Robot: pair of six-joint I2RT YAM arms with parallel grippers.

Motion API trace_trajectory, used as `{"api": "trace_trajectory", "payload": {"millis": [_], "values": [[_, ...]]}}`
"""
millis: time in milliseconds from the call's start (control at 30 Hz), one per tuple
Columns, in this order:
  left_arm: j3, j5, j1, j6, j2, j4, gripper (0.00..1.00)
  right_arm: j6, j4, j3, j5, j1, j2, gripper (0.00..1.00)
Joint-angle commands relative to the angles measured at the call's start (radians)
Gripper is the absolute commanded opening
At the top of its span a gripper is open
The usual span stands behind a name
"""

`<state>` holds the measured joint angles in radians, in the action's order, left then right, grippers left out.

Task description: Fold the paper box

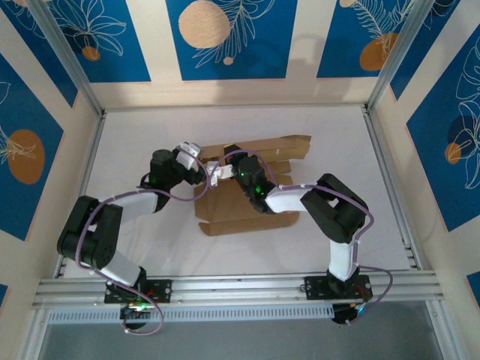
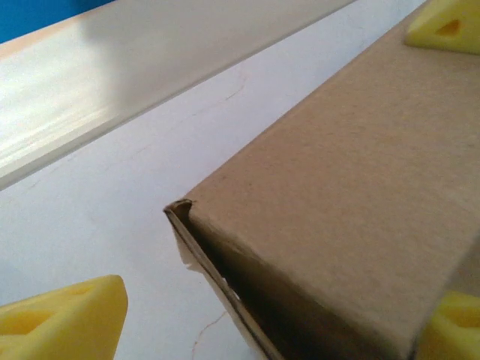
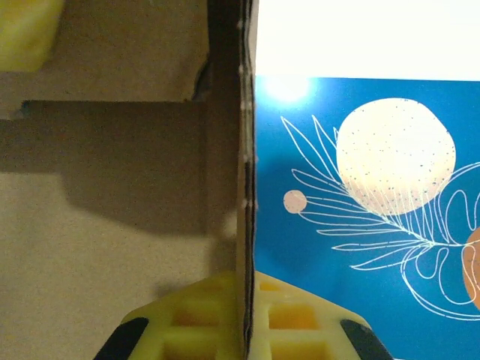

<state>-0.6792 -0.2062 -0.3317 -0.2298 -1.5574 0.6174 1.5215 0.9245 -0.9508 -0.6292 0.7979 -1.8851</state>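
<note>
Fingers of the right arm (image 3: 214,319) are pinched tight on a thin upright wall of the paper box (image 1: 247,214), seen edge-on between them. The left fingers (image 2: 64,315) stand wide apart, straddling a folded corner without closing on it. Half-formed, the box sits mid-surface (image 1: 150,127), its left end toward the left arm, which looks best placed to press that corner in.

The top view looks steeply down from the near edge over the whole worktop (image 1: 135,135). Both wrist views sit close against the paper box (image 1: 247,217) (image 2: 352,187) (image 3: 112,225), which all three share; the right one faces the back wall (image 3: 360,225).
</note>
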Motion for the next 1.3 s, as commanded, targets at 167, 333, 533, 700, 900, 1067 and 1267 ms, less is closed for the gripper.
{"api": "trace_trajectory", "payload": {"millis": [167, 333, 533, 700, 900, 1067, 1267], "values": [[-0.027, 0.176, -0.081, -0.001, -0.068, 0.134, 0.8, -0.059, -0.067, -0.001, 0.002, 0.038, 0.039, 0.02], [-0.021, 0.237, -0.11, 0.0, -0.1, 0.186, 0.7, -0.139, -0.172, -0.023, 0.002, 0.037, 0.055, 0.02], [-0.008, 0.246, -0.115, 0.009, -0.107, 0.219, 0.54, -0.239, -0.313, -0.073, -0.011, 0.022, 0.075, 0.01], [0.004, 0.208, -0.115, 0.024, -0.101, 0.24, 0.46, -0.283, -0.369, -0.106, -0.024, 0.018, 0.082, 0.01], [0.003, 0.153, -0.114, 0.058, -0.092, 0.215, 0.51, -0.312, -0.407, -0.141, -0.039, 0.017, 0.081, 0.01], [0.026, 0.118, -0.114, 0.058, -0.079, 0.204, 0.63, -0.315, -0.417, -0.151, -0.035, 0.006, 0.082, 0.0], [0.036, 0.076, -0.112, 0.052, -0.069, 0.183, 0.65, -0.314, -0.421, -0.154, -0.018, -0.016, 0.094, 0.0]]}}
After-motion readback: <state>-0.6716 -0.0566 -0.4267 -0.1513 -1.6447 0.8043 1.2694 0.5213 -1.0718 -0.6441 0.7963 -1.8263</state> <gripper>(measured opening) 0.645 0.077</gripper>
